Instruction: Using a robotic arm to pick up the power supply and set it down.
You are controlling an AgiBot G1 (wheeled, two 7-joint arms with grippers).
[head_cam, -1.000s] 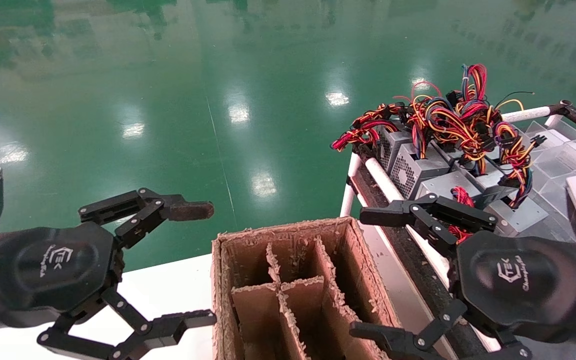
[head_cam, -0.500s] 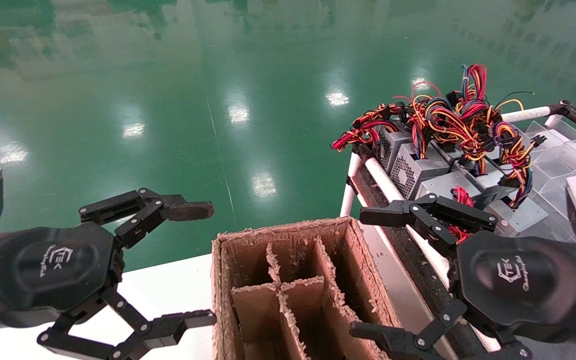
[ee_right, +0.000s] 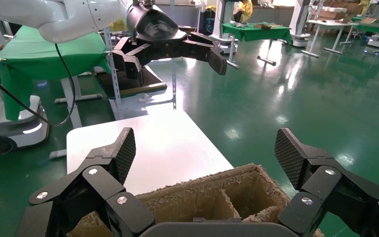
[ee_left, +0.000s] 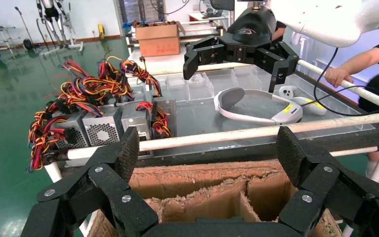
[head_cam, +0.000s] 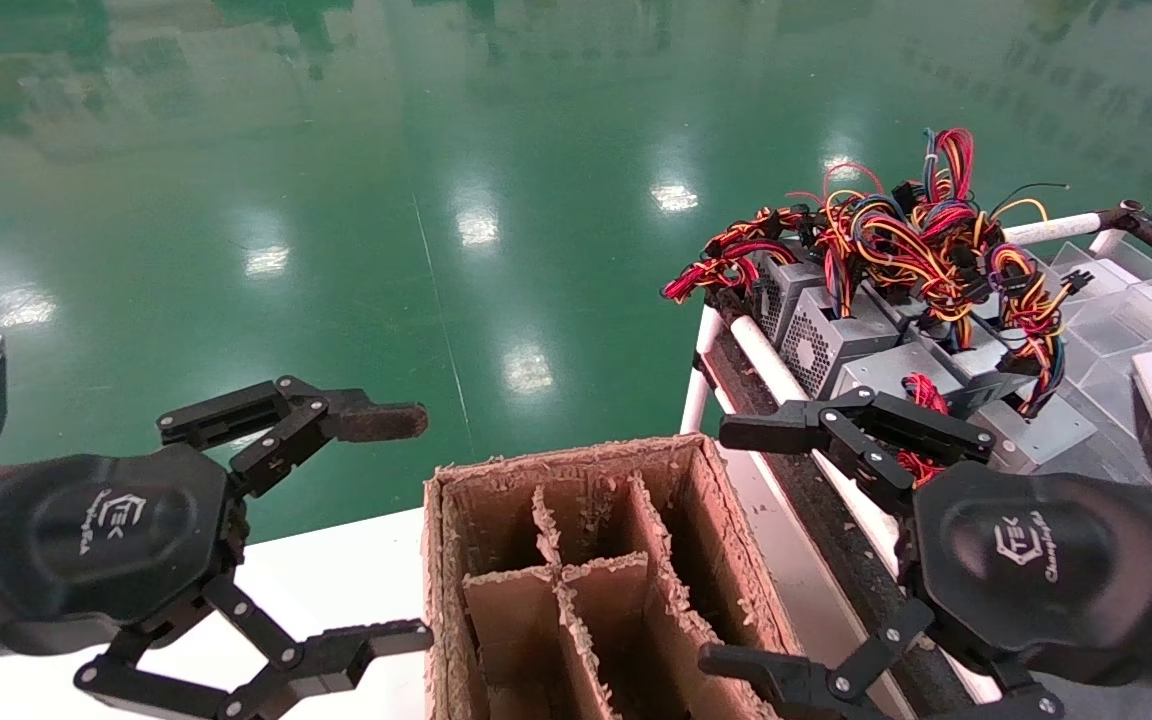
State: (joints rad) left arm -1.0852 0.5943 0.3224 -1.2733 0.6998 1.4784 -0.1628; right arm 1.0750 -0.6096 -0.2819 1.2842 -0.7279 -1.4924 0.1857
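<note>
Several grey power supply boxes (head_cam: 833,337) stand in a row on the rack at the right, under a tangle of red, yellow and orange wires (head_cam: 921,232). The left wrist view shows them too (ee_left: 103,129). My right gripper (head_cam: 731,548) hangs open with nothing in it, in front of the rack and just right of the cardboard box. Its upper finger points towards my left gripper without touching it. My left gripper (head_cam: 406,530), with a rusty-brown pad on one finger, stands open and bare left of the box, over the white table.
An open cardboard box (head_cam: 576,462) with paper dividers stands between the grippers. The rack has a white pipe rail (head_cam: 766,365), clear plastic trays (head_cam: 1126,300) and a white headset (ee_left: 256,106). A person's hand (ee_left: 338,74) rests on the rack's side rail. Green floor lies beyond the table (head_cam: 326,575).
</note>
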